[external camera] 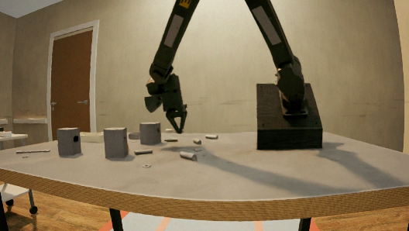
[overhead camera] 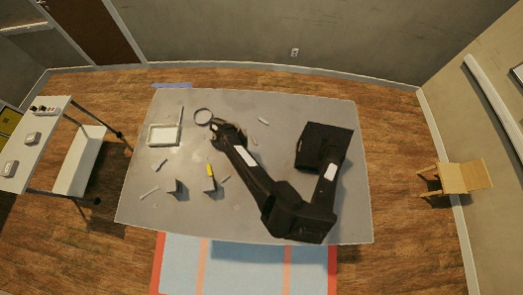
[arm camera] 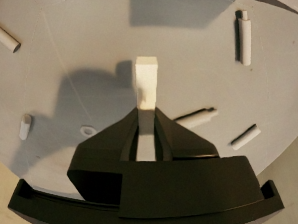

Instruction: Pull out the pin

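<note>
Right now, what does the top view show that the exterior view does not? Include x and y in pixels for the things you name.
Only the top view shows the wooden chair (overhead camera: 451, 178) and the wall socket (overhead camera: 294, 51).
Only the exterior view shows a dark hole (external camera: 76, 138) in the side of the leftmost block (external camera: 67, 143), and two table legs (external camera: 115, 219).
Both show the table (external camera: 271, 178), the robot arm (overhead camera: 256, 174) (external camera: 159, 58), the brown door (overhead camera: 89, 30) (external camera: 71, 77) and part of the rug (overhead camera: 248, 277) (external camera: 194, 225).

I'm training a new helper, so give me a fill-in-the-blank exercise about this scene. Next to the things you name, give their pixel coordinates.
The end effector (overhead camera: 214, 128) (external camera: 179, 130) (arm camera: 146, 113) is shut, not ____, on a pale pin (arm camera: 146, 82).
The exterior view shows ____ gray blocks (overhead camera: 173, 186) (external camera: 115, 143) standing.
The wooden chair (overhead camera: 452, 177) stands on the ____.

Missing words: open; three; floor
</note>
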Controlling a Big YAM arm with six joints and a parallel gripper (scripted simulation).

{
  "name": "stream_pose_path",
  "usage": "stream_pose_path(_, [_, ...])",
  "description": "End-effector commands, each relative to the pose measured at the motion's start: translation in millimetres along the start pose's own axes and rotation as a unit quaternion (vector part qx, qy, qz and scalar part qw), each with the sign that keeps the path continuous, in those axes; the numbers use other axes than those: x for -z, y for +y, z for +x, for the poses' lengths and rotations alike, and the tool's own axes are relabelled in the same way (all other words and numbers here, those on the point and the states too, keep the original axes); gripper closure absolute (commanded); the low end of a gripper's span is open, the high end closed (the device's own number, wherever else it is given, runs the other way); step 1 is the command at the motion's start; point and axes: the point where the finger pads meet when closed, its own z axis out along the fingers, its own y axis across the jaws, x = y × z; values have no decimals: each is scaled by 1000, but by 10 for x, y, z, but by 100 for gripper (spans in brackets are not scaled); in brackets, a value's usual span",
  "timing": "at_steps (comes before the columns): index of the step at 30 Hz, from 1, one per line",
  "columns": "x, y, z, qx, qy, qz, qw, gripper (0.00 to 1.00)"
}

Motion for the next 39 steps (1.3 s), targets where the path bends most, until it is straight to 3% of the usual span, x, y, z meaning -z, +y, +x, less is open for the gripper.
stream_pose_path(1, [6, 81, -46, 5, -4, 3, 1000, 100])
stream_pose_path(9, [-1, 288, -24, 6, -5, 4, 1000, 100])
stream_pose_path(39, [-6, 367, -19, 8, -5, 4, 1000, 100])
